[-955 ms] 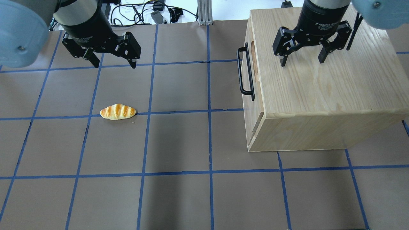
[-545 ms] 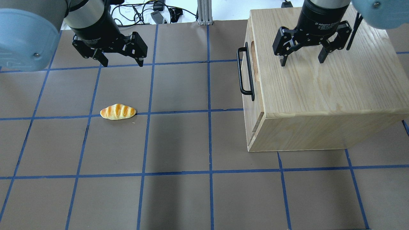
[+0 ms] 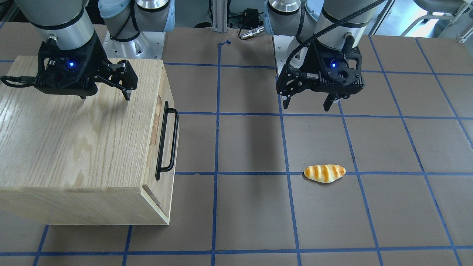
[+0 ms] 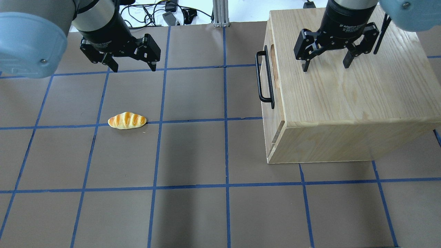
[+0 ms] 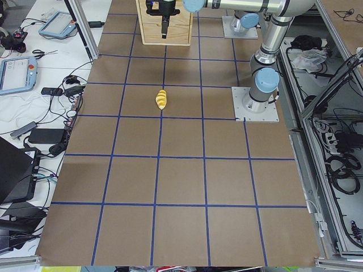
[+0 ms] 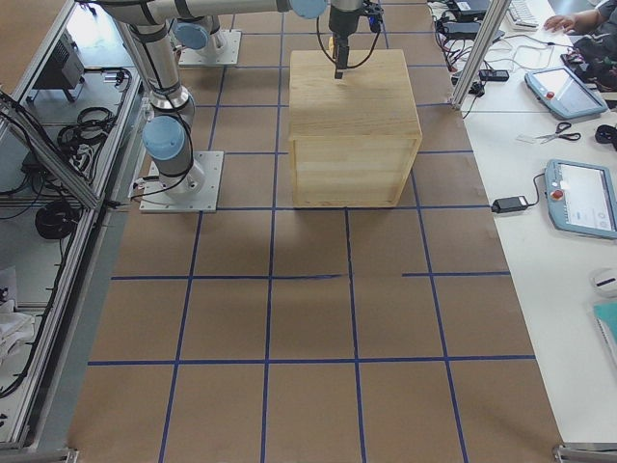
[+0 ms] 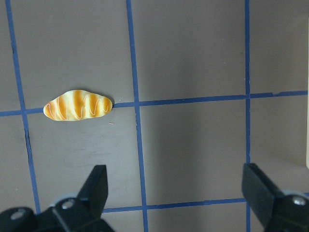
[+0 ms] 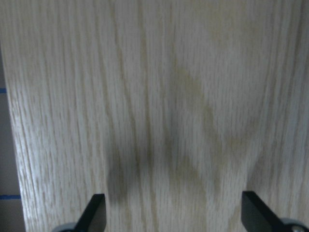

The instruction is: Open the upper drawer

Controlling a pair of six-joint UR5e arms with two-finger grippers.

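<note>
Zero contact yet: upper drawer [image 4: 275,90] looks fully shut, front flush with the cabinet [image 4: 344,96], though the steep angle makes that hard to confirm. Its handle [image 4: 262,74] sits well off to the right of the left gripper [image 4: 133,69], and just left of and below the right gripper [image 4: 325,67], which hovers spread wide over the cabinet top. Left gripper is also wide and empty. I'd straddle the bar mid-length, clamp, then pull straight along the rails to avoid racking. Bread roll [image 4: 127,121] lies ahead of the left gripper, probably off the pull line.

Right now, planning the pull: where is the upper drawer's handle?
Overhead view: the handle sits right of centre, on the cabinet face toward the bread roll.
</note>
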